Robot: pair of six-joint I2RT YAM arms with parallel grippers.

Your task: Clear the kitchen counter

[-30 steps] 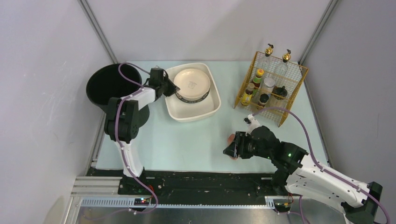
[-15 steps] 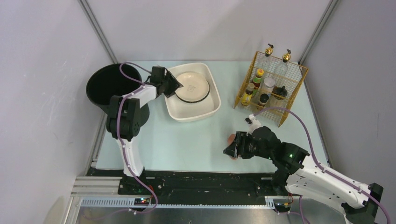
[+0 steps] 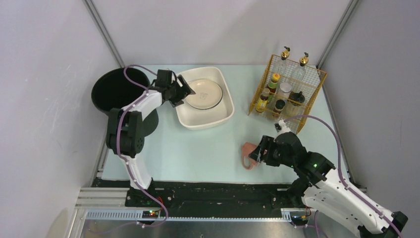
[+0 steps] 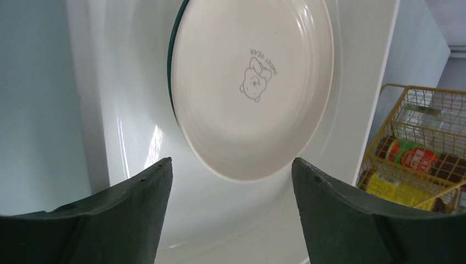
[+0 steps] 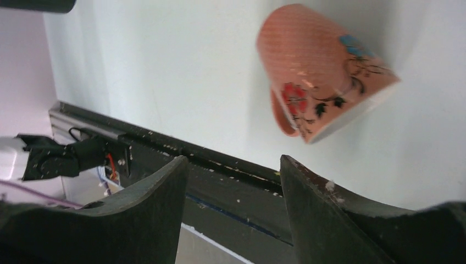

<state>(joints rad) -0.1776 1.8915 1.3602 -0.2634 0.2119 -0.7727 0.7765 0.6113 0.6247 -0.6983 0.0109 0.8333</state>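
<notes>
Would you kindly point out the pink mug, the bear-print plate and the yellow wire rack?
pink mug (image 5: 321, 66): right wrist view, on its patterned side.
bear-print plate (image 4: 253, 93): left wrist view, on its centre.
yellow wire rack (image 3: 311, 101): top external view, on its right mesh wall.

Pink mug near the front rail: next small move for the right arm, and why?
Probably ease the right gripper forward until its open jaws straddle the pink floral ceramic mug. The mug lies on its side on the pale mint-green counter, just beyond the empty jaws, not yet gripped.
</notes>
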